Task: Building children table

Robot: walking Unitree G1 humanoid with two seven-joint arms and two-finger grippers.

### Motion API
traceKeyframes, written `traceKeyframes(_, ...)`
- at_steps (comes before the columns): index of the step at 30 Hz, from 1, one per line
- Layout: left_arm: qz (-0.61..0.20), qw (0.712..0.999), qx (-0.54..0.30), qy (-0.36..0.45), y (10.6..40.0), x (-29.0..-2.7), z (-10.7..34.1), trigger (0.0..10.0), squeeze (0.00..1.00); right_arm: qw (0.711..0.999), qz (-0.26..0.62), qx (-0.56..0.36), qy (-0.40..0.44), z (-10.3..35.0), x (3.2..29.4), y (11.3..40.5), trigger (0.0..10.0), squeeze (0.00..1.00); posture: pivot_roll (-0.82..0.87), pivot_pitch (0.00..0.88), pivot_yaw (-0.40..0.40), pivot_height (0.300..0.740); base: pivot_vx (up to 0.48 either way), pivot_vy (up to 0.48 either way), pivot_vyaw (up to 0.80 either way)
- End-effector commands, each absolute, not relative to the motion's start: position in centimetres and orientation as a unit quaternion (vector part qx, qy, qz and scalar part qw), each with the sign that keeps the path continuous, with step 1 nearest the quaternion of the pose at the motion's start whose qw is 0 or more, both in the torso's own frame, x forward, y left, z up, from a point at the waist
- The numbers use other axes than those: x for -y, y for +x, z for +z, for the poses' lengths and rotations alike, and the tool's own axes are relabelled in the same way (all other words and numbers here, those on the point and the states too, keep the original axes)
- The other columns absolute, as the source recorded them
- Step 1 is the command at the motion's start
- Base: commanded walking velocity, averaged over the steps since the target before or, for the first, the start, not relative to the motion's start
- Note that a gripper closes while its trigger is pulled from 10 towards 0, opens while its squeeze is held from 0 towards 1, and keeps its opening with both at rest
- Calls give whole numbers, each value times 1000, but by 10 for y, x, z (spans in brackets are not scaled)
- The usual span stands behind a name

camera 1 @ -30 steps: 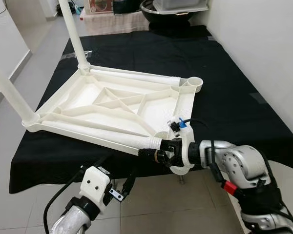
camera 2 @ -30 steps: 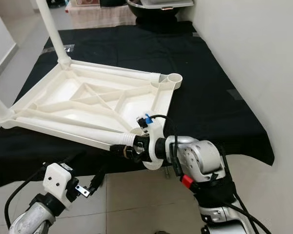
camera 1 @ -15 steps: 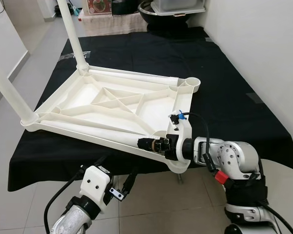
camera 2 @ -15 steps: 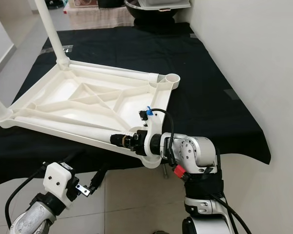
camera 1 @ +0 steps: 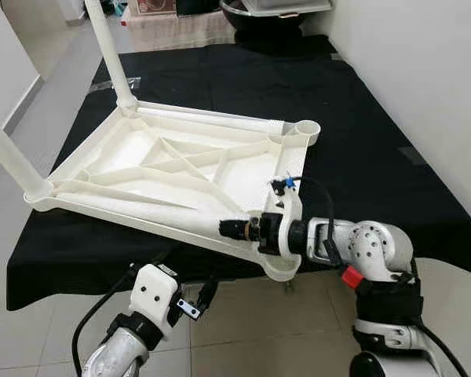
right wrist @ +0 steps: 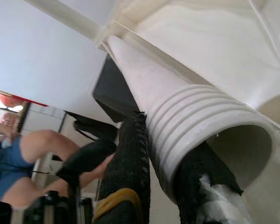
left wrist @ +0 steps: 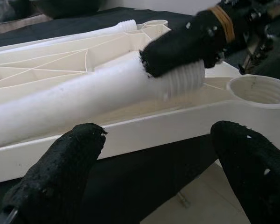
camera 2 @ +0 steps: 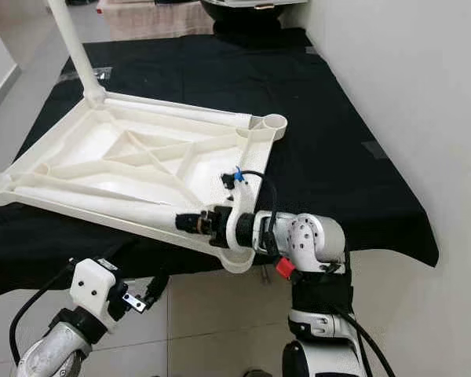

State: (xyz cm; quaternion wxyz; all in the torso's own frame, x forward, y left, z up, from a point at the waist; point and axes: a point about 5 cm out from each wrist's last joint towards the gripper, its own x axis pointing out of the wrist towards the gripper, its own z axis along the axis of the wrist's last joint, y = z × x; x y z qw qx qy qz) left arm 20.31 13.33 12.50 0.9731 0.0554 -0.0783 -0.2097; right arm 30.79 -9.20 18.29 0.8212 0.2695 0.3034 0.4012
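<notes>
- The tabletop lies upside down on a black cloth, ribs up, its near edge overhanging the cloth's front.
- Two legs stand upright in the left-hand corners: the far one and the near one.
- The far right socket is empty; the near right socket also looks empty and sits at the overhanging corner.
- A loose leg lies along the near edge of the tabletop, its threaded end pointing toward the near right socket.
- The right gripper pinches that threaded end, one finger outside the ribs and the other inside the tube's open mouth.
- The left gripper hangs low in front of the cloth, below the tabletop's edge, fingers spread wide and holding nothing.
- Step in hand, as I judge it: picking up the third leg to fit it at the near right corner.
- The next move calls for lifting the leg clear of the rim, swinging it upright, and bringing the threads square over the socket before turning it in.
- A grip at the very end leaves the long tube free to sag, so the left gripper could usefully steady it or the tabletop.
- A person's bare legs show in the background of the right wrist view.
</notes>
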Motion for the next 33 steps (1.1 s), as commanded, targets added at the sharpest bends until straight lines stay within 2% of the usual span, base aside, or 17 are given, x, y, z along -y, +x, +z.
traceKeyframes(1,-208,974,63,61,202,-134,120,10000,0,827,390,-283,291,187,98,312,0,0,-35,145,3,740,0,0,0)
traceKeyframes(5,-208,974,63,61,202,-135,120,10000,0,819,407,-257,312,193,104,311,0,0,-35,146,6,740,0,0,0)
traceKeyframes(7,-207,974,63,63,204,-136,120,10000,0,803,437,-216,342,203,115,309,0,0,-36,145,6,740,0,0,0)
traceKeyframes(10,-203,975,67,63,207,-138,122,10000,0,795,451,-183,363,211,129,308,0,0,-37,144,8,740,0,0,0)
traceKeyframes(13,-202,975,69,63,209,-139,123,10000,0,794,452,-172,368,213,136,308,0,0,-38,142,10,740,0,0,0)
traceKeyframes(17,-202,972,91,73,223,-139,134,10000,0,807,419,-124,398,216,167,314,0,0,-41,137,16,740,0,0,0)
traceKeyframes(21,-199,973,107,50,230,-137,144,10000,0,811,408,-91,408,223,176,316,0,0,-43,134,20,740,0,0,0)
traceKeyframes(24,-177,973,135,-65,244,-133,169,10000,0,811,386,-16,439,232,180,319,0,0,-45,130,23,740,0,0,0)
traceKeyframes(25,-173,971,141,-91,247,-132,174,10000,0,810,382,-1,444,234,180,320,0,0,-45,130,23,740,0,0,0)
traceKeyframes(27,-173,971,141,-91,247,-132,174,10000,0,810,382,-1,444,234,180,320,0,0,-45,130,23,740,0,0,0)
traceKeyframes(28,-162,966,150,-135,252,-134,182,10000,0,811,375,37,448,239,180,319,0,0,-47,125,23,740,0,0,0)
traceKeyframes(29,-148,955,164,-198,261,-138,195,10000,0,796,386,60,463,242,176,317,0,0,-46,120,22,740,0,0,0)
traceKeyframes(30,-148,955,164,-198,261,-138,195,10000,0,796,386,60,463,242,176,317,0,0,-46,120,22,740,0,0,0)
traceKeyframes(33,-128,916,185,-333,285,-145,223,10000,0,773,420,79,469,243,166,310,0,0,-47,112,26,740,0,0,0)
